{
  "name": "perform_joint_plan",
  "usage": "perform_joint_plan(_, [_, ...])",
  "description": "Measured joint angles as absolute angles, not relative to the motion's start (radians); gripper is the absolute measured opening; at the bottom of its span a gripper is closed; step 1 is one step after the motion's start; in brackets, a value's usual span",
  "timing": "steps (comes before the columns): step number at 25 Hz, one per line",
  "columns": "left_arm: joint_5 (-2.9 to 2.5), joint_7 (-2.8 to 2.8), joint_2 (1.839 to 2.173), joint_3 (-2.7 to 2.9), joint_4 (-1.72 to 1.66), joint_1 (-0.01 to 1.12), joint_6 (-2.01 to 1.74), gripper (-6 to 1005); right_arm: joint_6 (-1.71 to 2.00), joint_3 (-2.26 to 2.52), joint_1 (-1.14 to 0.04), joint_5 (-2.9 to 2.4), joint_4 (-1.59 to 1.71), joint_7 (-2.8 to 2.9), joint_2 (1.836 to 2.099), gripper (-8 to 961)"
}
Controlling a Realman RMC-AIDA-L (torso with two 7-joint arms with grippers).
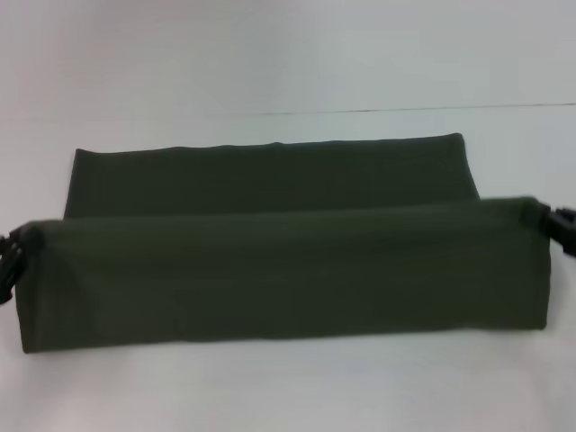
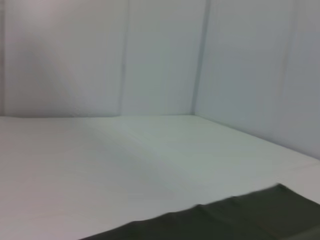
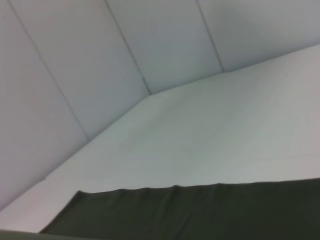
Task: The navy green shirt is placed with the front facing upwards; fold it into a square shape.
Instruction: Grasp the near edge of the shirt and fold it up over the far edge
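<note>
Head view, shirt: a dark green band lying across the white tabletop, long axis running 9 to 3 o'clock. Its near part is lifted into a taut ridge between the two end effectors and hangs down toward 6 o'clock. A flatter part lies behind it toward 12 o'clock. Only plain green cloth shows.
Head view, edges: far edge straight, with square corners at 10 and 2 o'clock. The near hem is a straight line low in the frame.
Head view, open room: bare tabletop past the far edge on both sides of a seam in it, and a strip of it in front at 6 o'clock.
Head view, left end effector: at 9 o'clock, at the ridge's end, cut off by the frame. The cloth puckers toward it, so it appears clamped on the shirt.
Head view, right end effector: at 3 o'clock, at the other end of the ridge, mostly out of frame. It looks clamped on the shirt too.
Left wrist view: a corner of shirt lies flat on the tabletop. Pale wall panels stand behind. No fingers show.
Right wrist view: the shirt's straight edge crosses the tabletop, one corner visible. Wall panels meet beyond. No fingers show.
Hard to make out: the grip itself, in every view.
</note>
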State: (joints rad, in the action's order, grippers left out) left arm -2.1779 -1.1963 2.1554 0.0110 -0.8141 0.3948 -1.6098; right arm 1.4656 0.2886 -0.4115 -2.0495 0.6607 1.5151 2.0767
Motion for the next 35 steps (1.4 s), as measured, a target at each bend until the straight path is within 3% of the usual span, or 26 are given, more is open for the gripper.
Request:
perform_joint_plan(8, [-2.159, -1.210, 2.162, 0.016, -0.773, 0.483, -1.435, 180, 1.288, 0.341, -0.533, -2.050, 0.649, 1.552, 2.062, 46])
perform_joint_plan(35, [-1.959, -1.194, 2.165, 0.365, -0.587, 0.717, -0.726, 209, 0.646, 0.500, -0.800, -2.042, 0.447, 1.503, 2.086, 50])
